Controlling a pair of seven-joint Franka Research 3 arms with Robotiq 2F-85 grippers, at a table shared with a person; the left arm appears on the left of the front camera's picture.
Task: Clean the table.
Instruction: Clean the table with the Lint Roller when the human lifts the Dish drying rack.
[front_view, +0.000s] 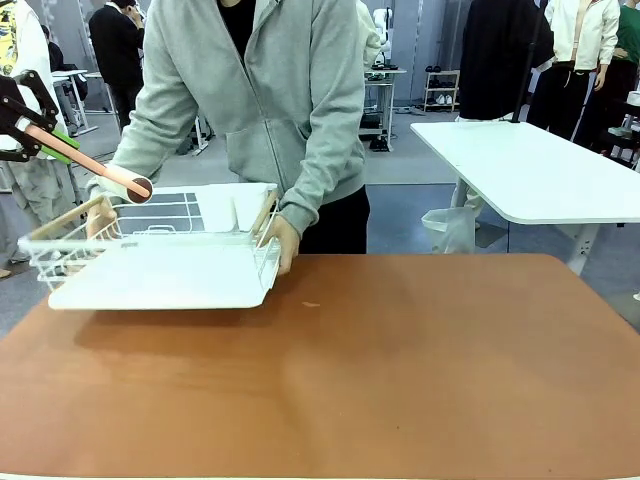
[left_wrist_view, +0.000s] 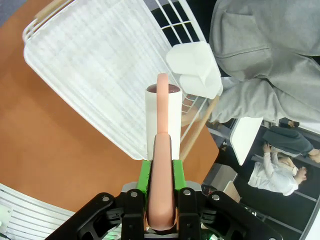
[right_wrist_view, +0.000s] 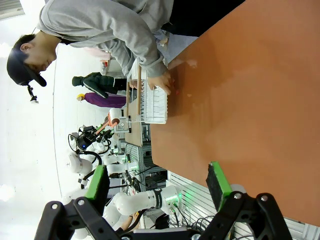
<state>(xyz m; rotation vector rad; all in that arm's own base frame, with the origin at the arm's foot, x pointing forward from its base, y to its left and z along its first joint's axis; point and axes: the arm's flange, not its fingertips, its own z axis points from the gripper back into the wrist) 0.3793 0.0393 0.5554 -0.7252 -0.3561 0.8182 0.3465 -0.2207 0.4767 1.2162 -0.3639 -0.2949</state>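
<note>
Front view: roller in left fingers (pink)

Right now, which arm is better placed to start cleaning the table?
Left, likely: the left fingers grip the roller above the rack and table; the right fingers are open and empty.

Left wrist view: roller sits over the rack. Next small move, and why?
Probably shift the left gripper sideways until the lint roller is over bare table. It is shut on the roller's handle, the roll hangs over the dish rack, and a person's hand grips that rack; lowering here would likely hit it.
</note>
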